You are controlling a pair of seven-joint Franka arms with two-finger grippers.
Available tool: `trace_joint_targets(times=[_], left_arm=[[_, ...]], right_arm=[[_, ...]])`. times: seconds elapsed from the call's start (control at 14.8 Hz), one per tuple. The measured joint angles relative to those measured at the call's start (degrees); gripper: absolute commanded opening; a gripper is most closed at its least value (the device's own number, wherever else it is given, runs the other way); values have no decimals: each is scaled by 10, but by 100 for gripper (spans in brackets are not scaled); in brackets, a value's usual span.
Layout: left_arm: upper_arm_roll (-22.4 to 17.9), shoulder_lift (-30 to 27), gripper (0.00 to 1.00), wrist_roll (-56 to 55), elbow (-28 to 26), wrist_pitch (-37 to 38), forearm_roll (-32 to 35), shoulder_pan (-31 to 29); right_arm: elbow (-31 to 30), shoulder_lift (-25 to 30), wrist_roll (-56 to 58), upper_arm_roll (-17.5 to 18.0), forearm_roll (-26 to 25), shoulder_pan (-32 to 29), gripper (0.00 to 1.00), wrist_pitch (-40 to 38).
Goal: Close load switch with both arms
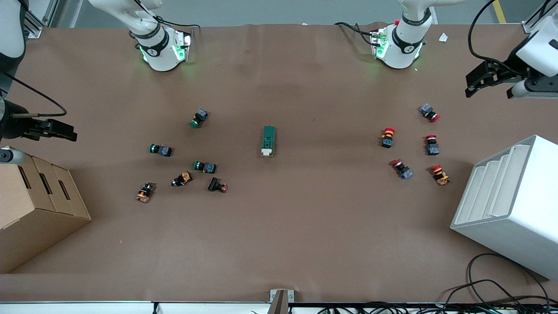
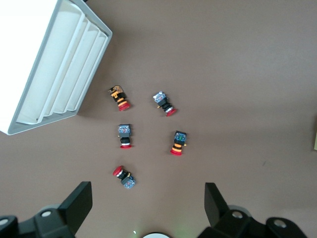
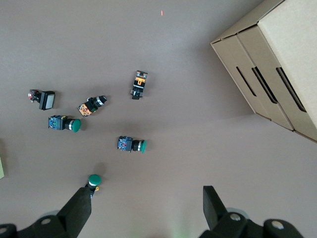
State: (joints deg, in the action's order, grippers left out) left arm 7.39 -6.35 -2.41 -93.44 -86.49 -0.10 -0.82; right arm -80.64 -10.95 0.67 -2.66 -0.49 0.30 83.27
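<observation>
Load switch [image 1: 268,140] is sitting untouched at surface [image 1: 279,244] centre, push-buttons [image 1: 205,166] at its 9 and 3 o'clock, while left gripper [image 1: 487,81] and right gripper [image 1: 50,130] are hanging apart-fingered over the table ends, risking it sliding if one arm pushes unbraced.

Left gripper [image 2: 146,206] hangs high over the brown table [image 2: 237,74] w/ fingers [image 2: 77,203] spread wide, nothing btwn them. Below it lie five red-capped push-buttons [image 2: 125,136], all on their sides, in a loose cluster & apart from each other. A white ribbed tray [image 2: 59,64] sits just beside the cluster, nearest the orange-bodied button [image 2: 119,97].
</observation>
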Motion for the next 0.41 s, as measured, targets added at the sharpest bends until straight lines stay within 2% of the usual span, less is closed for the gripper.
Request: trace_joint_targets(times=[0.41], left_arm=[[11,0,100,0,-2,0,-13,-1]], right_arm=[[10,7,-37,2,4,0,100,-24]])
